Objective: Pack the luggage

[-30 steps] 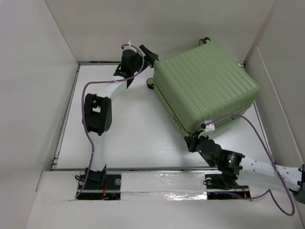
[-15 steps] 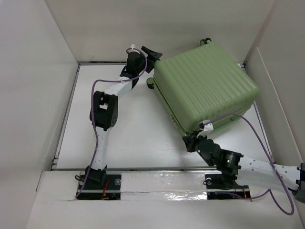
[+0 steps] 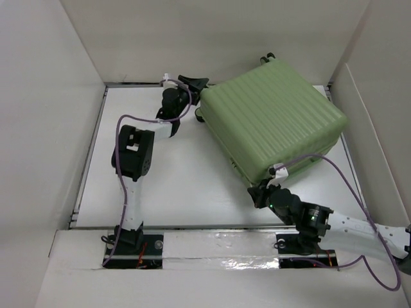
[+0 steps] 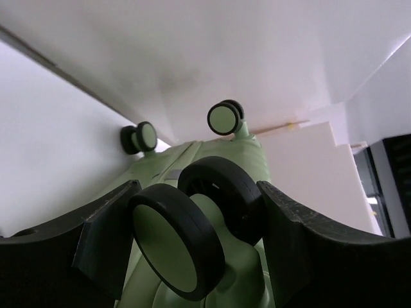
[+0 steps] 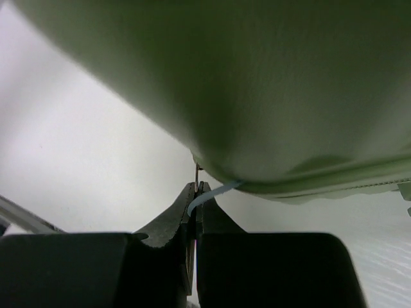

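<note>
The luggage (image 3: 276, 122) is a pale green ribbed suitcase, lying closed at the back right of the table. My left gripper (image 3: 194, 83) is at its far left corner. In the left wrist view my left gripper (image 4: 197, 187) is shut on a black-and-green twin caster wheel (image 4: 176, 247), with a finger against each side. My right gripper (image 3: 257, 192) is at the suitcase's near corner. In the right wrist view it (image 5: 195, 187) is shut on a thin metal zipper pull (image 5: 196, 172) with a light blue strip (image 5: 212, 192), under the shell (image 5: 289, 77).
White walls (image 3: 38, 128) close in the table on the left and at the back. A pale panel (image 3: 372, 128) stands right of the suitcase. Two more wheels (image 4: 225, 117) show near the back wall. Purple cables (image 3: 347, 173) trail from both arms.
The left gripper closed onto the corner wheel. The suitcase has shifted and turned slightly to the left. The right gripper has barely moved.
</note>
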